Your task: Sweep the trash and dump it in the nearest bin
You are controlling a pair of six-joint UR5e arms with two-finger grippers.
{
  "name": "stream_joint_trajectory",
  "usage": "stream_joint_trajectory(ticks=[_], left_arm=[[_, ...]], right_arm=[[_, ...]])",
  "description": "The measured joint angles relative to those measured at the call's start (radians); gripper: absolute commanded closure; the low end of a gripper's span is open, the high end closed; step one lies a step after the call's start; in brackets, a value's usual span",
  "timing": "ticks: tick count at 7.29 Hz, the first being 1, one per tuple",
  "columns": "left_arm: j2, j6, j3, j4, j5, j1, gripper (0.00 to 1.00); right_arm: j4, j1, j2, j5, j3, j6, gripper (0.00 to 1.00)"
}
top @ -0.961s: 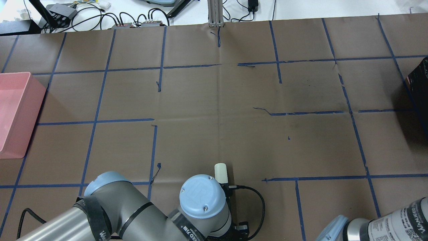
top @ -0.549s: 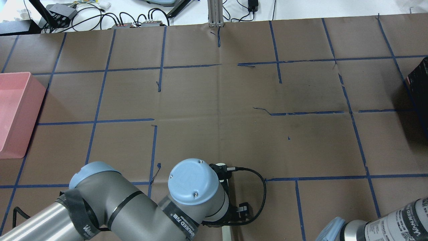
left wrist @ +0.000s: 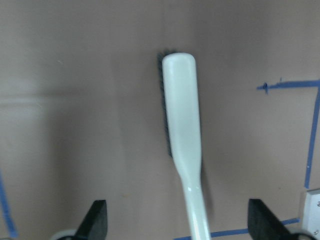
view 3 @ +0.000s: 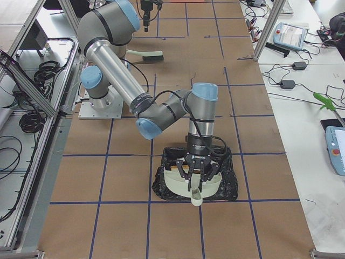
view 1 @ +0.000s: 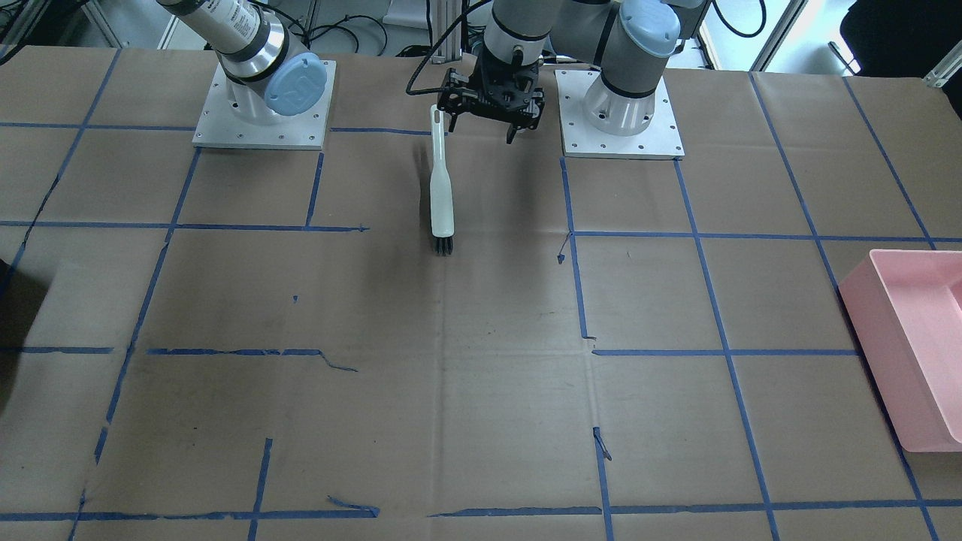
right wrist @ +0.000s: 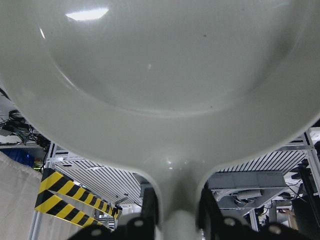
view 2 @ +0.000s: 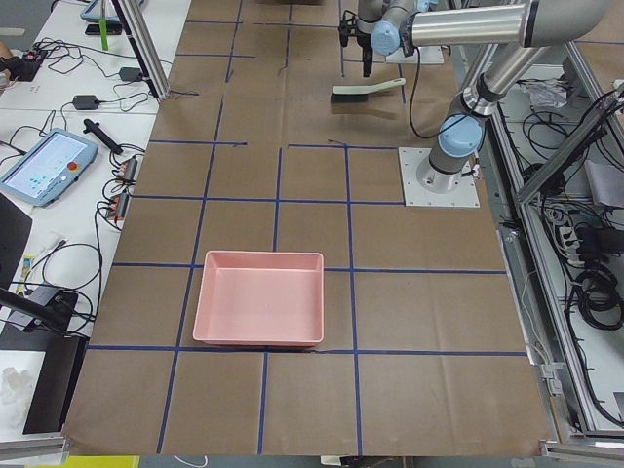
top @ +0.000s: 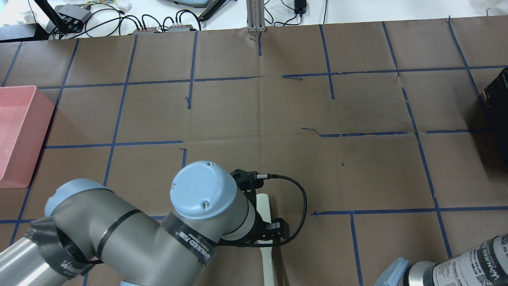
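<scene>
A white brush point(view 1: 441, 188) with dark bristles lies flat on the brown paper near the robot's base; it also shows in the overhead view point(top: 263, 206). My left gripper point(view 1: 482, 134) hangs open above its handle, not touching it; in the left wrist view point(left wrist: 180, 225) the brush point(left wrist: 180, 115) lies between and below the spread fingers point(left wrist: 95, 222). My right gripper point(view 3: 195, 168) is shut on the handle of a white dustpan point(view 3: 194, 186) held over the black bin point(view 3: 229, 183). The potato and bread pieces are not in view.
A pink bin point(top: 16, 131) stands at the table's end on my left; it also shows in the front-facing view point(view 1: 913, 338). The black bin point(top: 498, 103) is at the right end. Blue tape lines cross the brown paper. Cables and devices lie beyond the far edge.
My left wrist has moved left and away from the base in the overhead view, and looms larger. More of the brush now shows; it lies in the same place. The right arm barely moved.
</scene>
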State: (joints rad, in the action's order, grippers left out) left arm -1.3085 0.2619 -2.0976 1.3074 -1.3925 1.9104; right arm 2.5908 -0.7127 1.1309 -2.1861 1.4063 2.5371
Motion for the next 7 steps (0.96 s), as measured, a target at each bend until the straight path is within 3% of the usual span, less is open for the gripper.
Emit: stream_joint_trajectory(ticks=[4, 7], left_arm=[[0.061, -0.336, 0.144, 0.159, -0.104, -0.257, 0.01], [0.041, -0.390, 0.291, 0.235, -0.141, -0.295, 0.00]], right_arm=[[0.057, -0.040, 0.009, -0.073, 0.029, 0.006, 0.99], [0.047, -0.058, 0.054, -0.077, 0.032, 0.015, 0.99]])
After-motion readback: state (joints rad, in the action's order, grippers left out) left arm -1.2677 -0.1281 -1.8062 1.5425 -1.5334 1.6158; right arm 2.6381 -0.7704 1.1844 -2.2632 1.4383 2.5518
